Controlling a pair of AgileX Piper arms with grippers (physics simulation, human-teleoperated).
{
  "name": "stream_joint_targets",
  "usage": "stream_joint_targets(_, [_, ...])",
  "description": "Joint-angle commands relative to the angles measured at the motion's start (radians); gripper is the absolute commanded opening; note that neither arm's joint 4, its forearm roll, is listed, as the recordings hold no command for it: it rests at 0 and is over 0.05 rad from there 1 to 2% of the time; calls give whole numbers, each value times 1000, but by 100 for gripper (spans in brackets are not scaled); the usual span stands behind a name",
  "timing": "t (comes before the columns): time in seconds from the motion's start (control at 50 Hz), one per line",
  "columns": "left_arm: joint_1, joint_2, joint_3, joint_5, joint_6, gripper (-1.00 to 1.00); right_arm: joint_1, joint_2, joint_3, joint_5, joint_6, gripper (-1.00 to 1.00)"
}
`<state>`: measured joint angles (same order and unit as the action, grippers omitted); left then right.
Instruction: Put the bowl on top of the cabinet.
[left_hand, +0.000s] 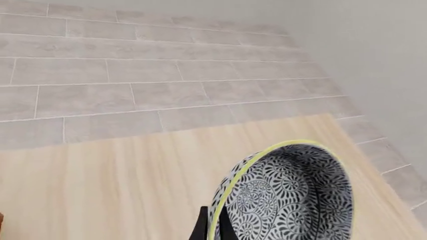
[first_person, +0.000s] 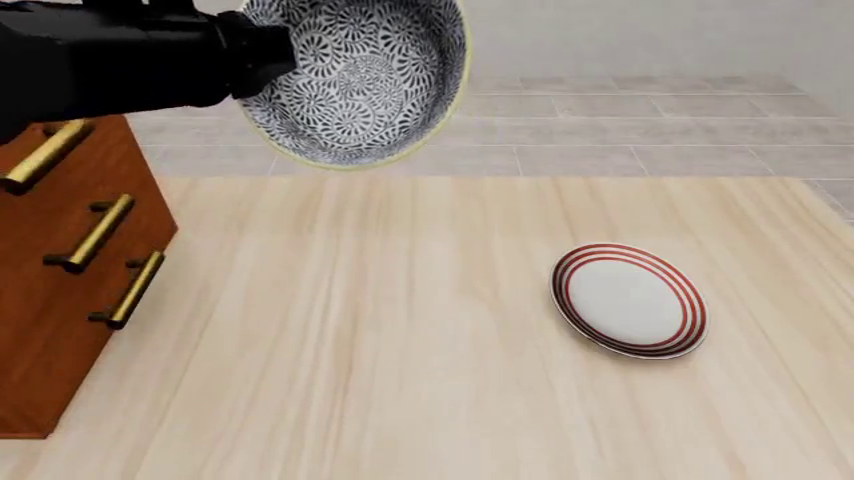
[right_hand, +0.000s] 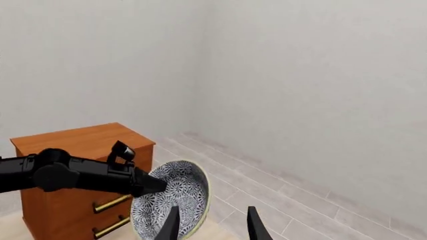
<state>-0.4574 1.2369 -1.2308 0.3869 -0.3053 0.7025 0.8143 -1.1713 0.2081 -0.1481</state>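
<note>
step: carrying | left hand clamped on the bowl rim, up high (tipped sideways) | right hand fingers apart, holding nothing | next: swing the bowl over the cabinet top beside the left hand, level it, lower

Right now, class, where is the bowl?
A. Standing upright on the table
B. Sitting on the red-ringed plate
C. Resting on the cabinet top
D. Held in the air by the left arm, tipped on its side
D: the bowl hangs clear of the table, rim gripped by the left arm's jaws, beside the cabinet, far from the plate.
</note>
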Motion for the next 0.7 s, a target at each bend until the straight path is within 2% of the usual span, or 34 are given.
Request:
stream_joint_targets(0.02, [45, -1, -82, 104, 23, -100, 6, -12, -11, 13, 4, 100])
stream_joint_targets(0.08, [39, 3, -90, 104, 0, -100, 4, -13, -15, 15, 6, 100])
stream_joint_targets(0.16, [54, 6, -104, 117, 10, -100, 2, -13, -16, 15, 7, 100])
stream_joint_targets(0.3, [65, 9, -120, 121, -44, -100, 0, -20, -24, 24, 10, 100])
stream_joint_targets(0.38, [44, 7, -113, 99, -128, -100, -9, -19, -29, 26, 12, 100])
stream_joint_targets(0.42, [64, 14, -122, 122, -109, -100, -10, -19, -29, 26, 12, 100])
stream_joint_targets(0.52, [64, 17, -122, 138, -137, -100, -6, -18, -29, 25, 15, 100])
stream_joint_targets(0.56, [100, 20, -137, 179, -107, -100, -5, -18, -30, 25, 16, 100])
stream_joint_targets(0.58, [88, 18, -144, 178, -113, -100, -4, -17, -31, 25, 19, 100])
stream_joint_targets(0.7, [138, 21, -186, 242, -89, -100, -3, -16, -32, 24, 20, 100])
